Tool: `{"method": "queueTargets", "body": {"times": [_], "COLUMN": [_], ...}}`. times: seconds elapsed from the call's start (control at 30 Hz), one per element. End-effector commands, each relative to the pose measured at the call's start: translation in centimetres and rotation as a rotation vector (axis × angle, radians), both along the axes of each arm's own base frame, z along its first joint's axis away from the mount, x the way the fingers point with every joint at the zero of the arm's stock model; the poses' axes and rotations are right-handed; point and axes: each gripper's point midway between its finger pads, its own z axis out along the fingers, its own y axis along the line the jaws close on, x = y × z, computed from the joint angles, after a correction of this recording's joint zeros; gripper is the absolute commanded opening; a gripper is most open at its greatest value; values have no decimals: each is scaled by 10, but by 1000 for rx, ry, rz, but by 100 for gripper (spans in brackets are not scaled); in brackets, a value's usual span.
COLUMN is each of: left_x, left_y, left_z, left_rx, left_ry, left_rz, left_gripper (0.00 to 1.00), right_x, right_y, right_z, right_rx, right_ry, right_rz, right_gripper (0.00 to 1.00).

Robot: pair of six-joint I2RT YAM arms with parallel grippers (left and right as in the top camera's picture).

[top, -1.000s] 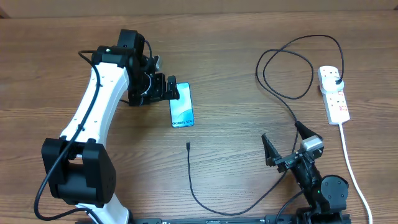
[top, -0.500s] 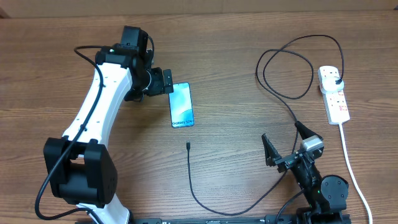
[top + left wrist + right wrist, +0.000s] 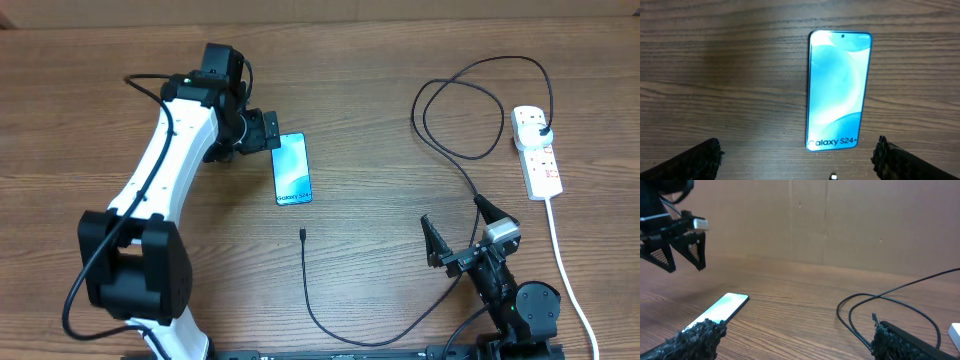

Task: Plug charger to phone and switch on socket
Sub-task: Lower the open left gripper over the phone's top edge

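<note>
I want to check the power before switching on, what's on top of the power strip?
A white plug sits in the far outlet of the power strip, its cable looping away. That outlet is hidden beneath it. Nothing rests on the nearer outlets.

— How does your left side stand?

— My white-and-black left arm [image 3: 165,170] rises from its black base at the lower left of the overhead view, stretches far forward and turns to the right at the wrist. Its black two-finger left pincer [image 3: 272,131] hangs with the fingers pointing down, jaws spread wide and nothing between them.

— And the right?

— My black right arm [image 3: 518,300] sits folded low at the lower right. Its black right pincer [image 3: 452,215] points forward, roughly level, jaws wide apart and empty. In the left wrist view, my rough black fingertips [image 3: 702,160] show only at the bottom corners.
</note>
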Motion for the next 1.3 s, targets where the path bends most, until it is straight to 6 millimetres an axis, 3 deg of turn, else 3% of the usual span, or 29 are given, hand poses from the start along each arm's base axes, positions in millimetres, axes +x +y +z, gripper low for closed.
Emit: {"method": "queueTargets", "body": {"times": [0.0,0.43,0.83,1.27], "left_x": [5,5,30,32], "left_y": [1,-25,-41,-53], "left_z": [-16,-70,-69,-70], "left_rx": [20,35,0,88], "left_ry": [29,117,19,-30], "left_rz": [22,-4,24,-3], "left_gripper": [100,99,100,100], "right_x": [0,0,0,0], "right_y": [-1,-1,-1,-1], "right_z": [-1,-1,-1,-1], "right_rx": [-4,-4,-4,-4], "right_ry": [-8,-9,-8,-9], "right_rz": [-5,-5,-5,-5], "right_gripper": [100,100,100,100]}}
